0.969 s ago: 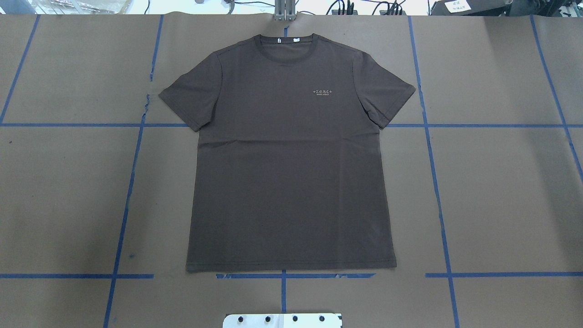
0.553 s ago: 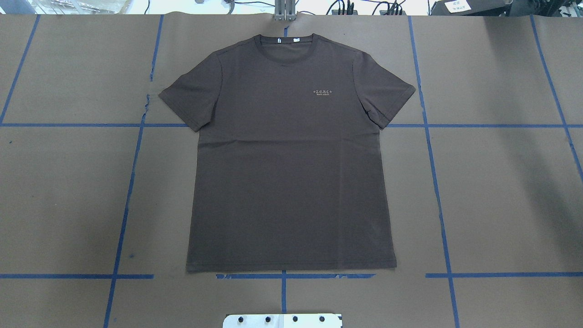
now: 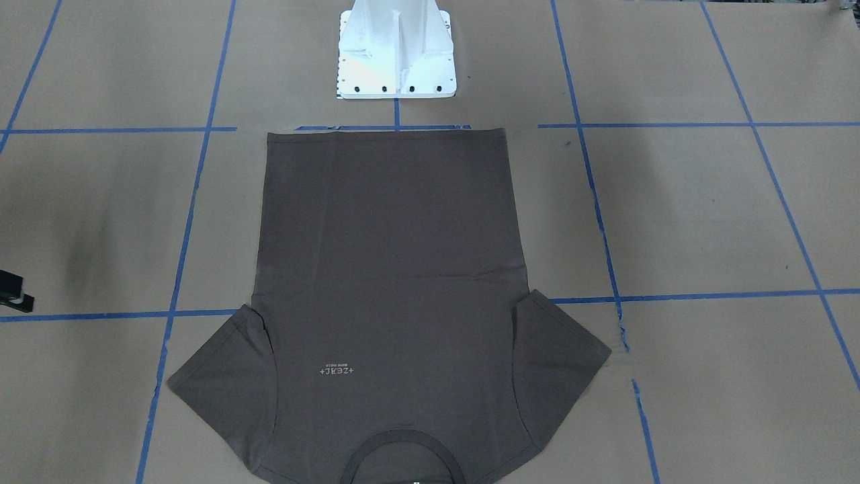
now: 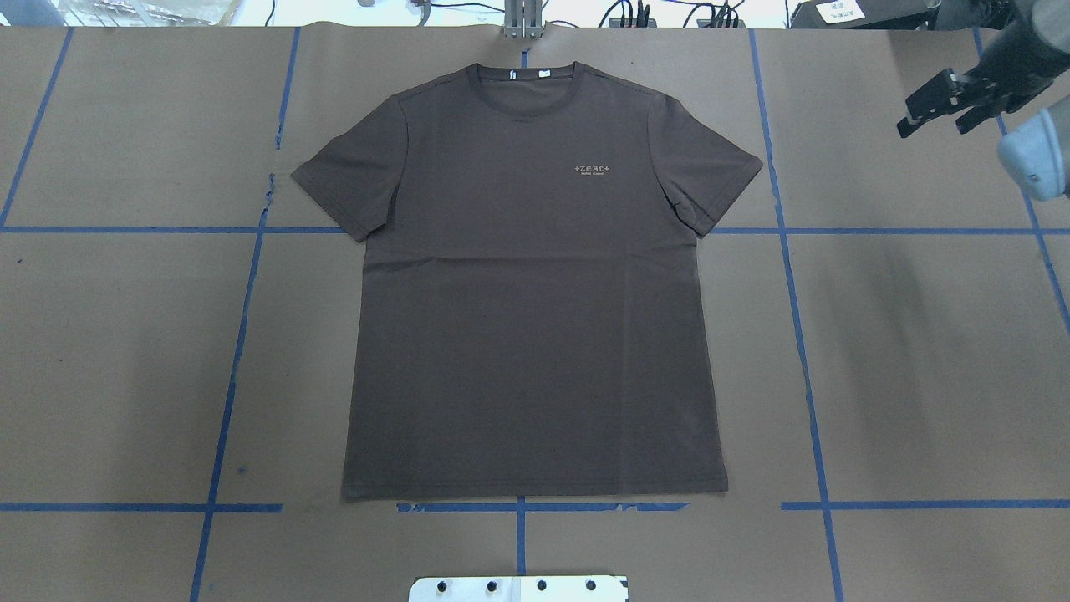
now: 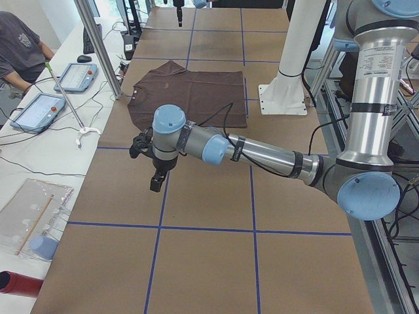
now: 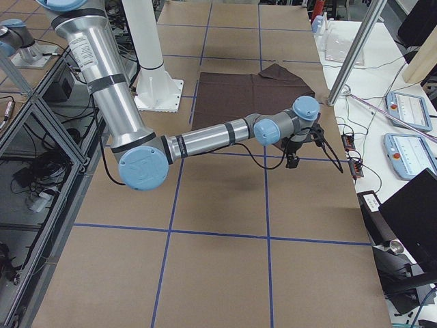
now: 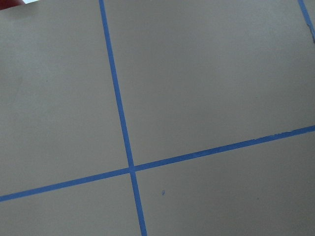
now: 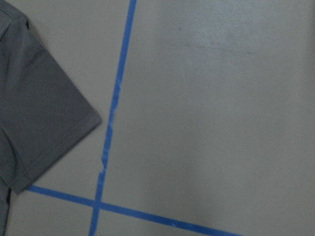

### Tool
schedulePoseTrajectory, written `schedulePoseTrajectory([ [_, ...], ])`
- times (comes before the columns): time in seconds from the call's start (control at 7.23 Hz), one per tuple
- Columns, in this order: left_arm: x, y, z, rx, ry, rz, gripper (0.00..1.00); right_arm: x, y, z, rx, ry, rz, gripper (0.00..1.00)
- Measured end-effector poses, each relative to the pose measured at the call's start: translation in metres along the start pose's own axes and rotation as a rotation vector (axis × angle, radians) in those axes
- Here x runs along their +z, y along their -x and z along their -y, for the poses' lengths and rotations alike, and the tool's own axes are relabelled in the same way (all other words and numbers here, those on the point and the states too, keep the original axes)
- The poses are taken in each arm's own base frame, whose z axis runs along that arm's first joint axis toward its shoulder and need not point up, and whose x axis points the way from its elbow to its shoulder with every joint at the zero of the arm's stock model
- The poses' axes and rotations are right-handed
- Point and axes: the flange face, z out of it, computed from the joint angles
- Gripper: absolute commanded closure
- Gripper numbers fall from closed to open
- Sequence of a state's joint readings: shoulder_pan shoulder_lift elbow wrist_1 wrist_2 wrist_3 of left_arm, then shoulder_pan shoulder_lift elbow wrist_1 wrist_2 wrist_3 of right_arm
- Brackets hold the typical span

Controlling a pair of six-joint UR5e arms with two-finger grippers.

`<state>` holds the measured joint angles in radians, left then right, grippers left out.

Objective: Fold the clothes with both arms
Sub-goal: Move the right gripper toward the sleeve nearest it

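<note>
The T-shirt (image 4: 535, 318) lies flat and face up mid-table (image 4: 919, 334). Its long axis runs straight away from the robot, with the hem (image 4: 535, 489) by the white pedestal base (image 4: 518, 588), the collar (image 4: 527, 79) at the far edge, and a sleeve out to each side. Your right gripper (image 4: 932, 117) hangs over bare paper beyond the right-hand sleeve (image 4: 710, 180) at about collar level, fingers apart and holding nothing, so the shirt lies toward the robot's left of it. The left gripper (image 5: 150, 169) shows only from the side, well apart from the shirt, so the right arm looks nearer; you cannot tell whether its fingers are spread or closed.
</note>
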<state>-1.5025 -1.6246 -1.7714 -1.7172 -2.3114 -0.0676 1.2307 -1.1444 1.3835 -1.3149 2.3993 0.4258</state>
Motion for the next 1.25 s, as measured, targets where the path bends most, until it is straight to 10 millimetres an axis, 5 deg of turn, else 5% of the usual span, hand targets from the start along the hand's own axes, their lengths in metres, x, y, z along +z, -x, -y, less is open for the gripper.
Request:
schedulePoseTrajectory([
  [0.55,0.015,-0.006,0.011,0.046,-0.02,0.021,0.0,0.11,0.095,0.032,0.071,-0.101,-0.046,0.0],
  [1.25,0.016,-0.006,0.011,0.061,-0.035,0.025,0.0,0.157,0.124,0.054,0.081,-0.067,-0.092,0.01],
])
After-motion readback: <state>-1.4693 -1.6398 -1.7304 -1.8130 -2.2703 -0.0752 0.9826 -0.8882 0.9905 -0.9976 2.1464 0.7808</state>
